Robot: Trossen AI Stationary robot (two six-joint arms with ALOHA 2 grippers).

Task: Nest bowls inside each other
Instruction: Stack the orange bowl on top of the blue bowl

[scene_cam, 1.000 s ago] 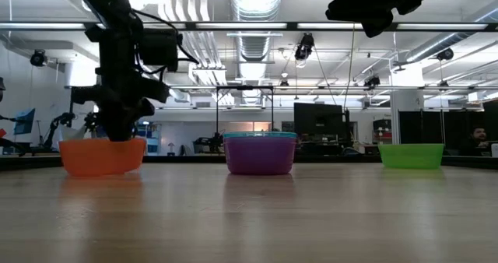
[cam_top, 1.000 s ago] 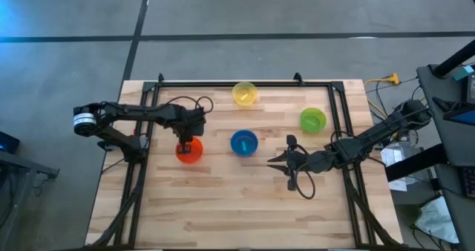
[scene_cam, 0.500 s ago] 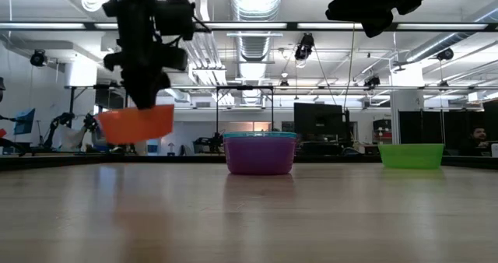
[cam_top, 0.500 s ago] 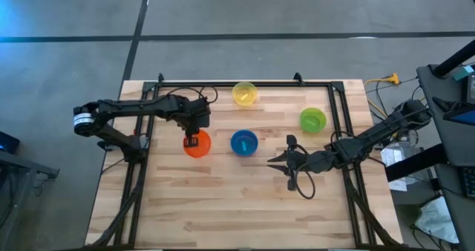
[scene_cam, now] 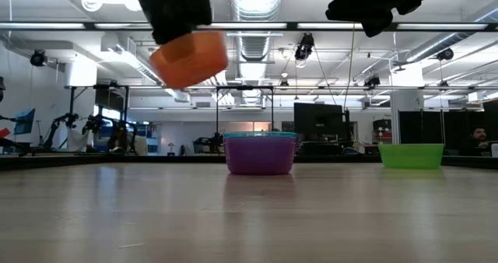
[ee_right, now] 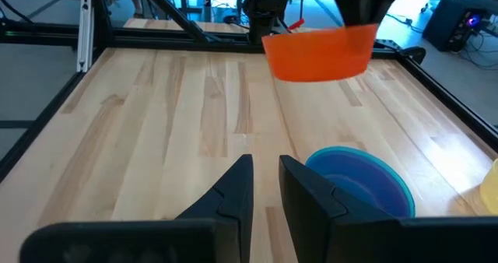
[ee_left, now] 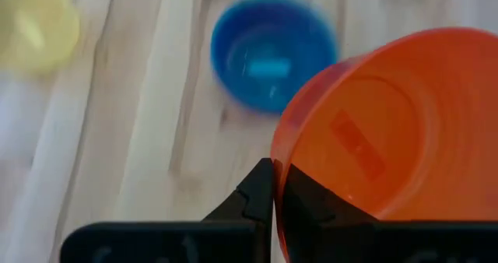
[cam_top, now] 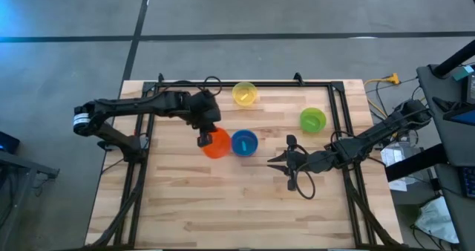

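Observation:
My left gripper (cam_top: 203, 138) is shut on an orange bowl (cam_top: 217, 144), which hangs high over the table (scene_cam: 189, 58), just left of the blue bowl (cam_top: 243, 142). In the low view the teal-blue bowl sits nested in a purple bowl (scene_cam: 260, 157), whose base rests on the table. A yellow bowl (cam_top: 245, 93) stands at the far edge and a green bowl (cam_top: 312, 119) at the far right. My right gripper (ee_right: 265, 176) hovers open to the right of the blue bowl, with nothing between its fingers. My left gripper pinches the orange bowl's wall at the rim (ee_left: 277, 156), one finger (ee_left: 259, 191) outside and the other inside the bowl. The fingers slant down from the table's left. The bowl is lifted clear and tilted, its mouth turned partly toward the camera above.
A black frame rail (cam_top: 245, 82) runs along the table's far edge and down both sides. Bare wood (cam_top: 223, 206) fills the near half of the table. A person sits far off in the room behind the table (scene_cam: 476, 142).
My left gripper has lifted the orange bowl off the table and carried it up and toward the table's right, close to the blue bowl. The bowl stood flat on the wood a second ago; now it hangs clear and tipped.

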